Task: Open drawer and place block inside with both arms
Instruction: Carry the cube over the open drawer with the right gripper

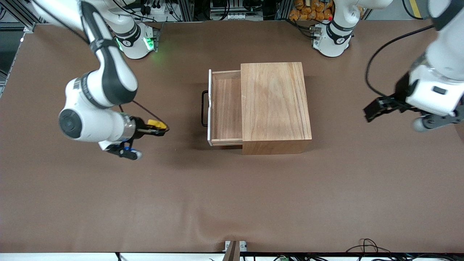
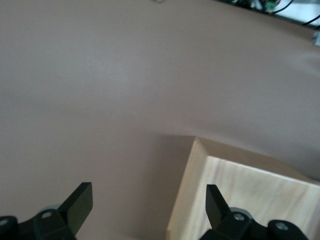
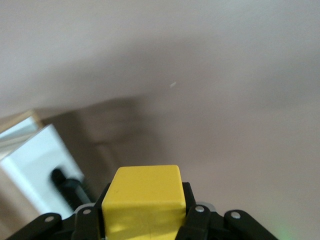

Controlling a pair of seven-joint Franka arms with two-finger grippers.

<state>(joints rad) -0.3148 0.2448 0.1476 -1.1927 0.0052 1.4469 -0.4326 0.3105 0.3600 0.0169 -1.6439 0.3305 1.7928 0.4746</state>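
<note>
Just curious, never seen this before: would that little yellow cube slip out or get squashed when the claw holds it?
Probably not squashed: the block keeps crisp edges in the right gripper, so it looks rigid. Flat faces should grip well and won't roll. It seems light, being small.

Drawer (image 1: 225, 108): shallow light-wood tray, thin white front panel, black loop handle (image 1: 204, 108). Pulled well out of plain wooden box cabinet (image 1: 275, 107) at table centre, opening toward right arm's end. Tray interior bare wood.

Block (image 1: 158, 125): small bright yellow cube, pinched between fingers of right gripper (image 1: 159, 129), held in air above table, between right arm's end and drawer front, apart from handle. In right wrist view, cube (image 3: 144, 200) sits square between fingers, white drawer panel (image 3: 42, 165) near.
</note>
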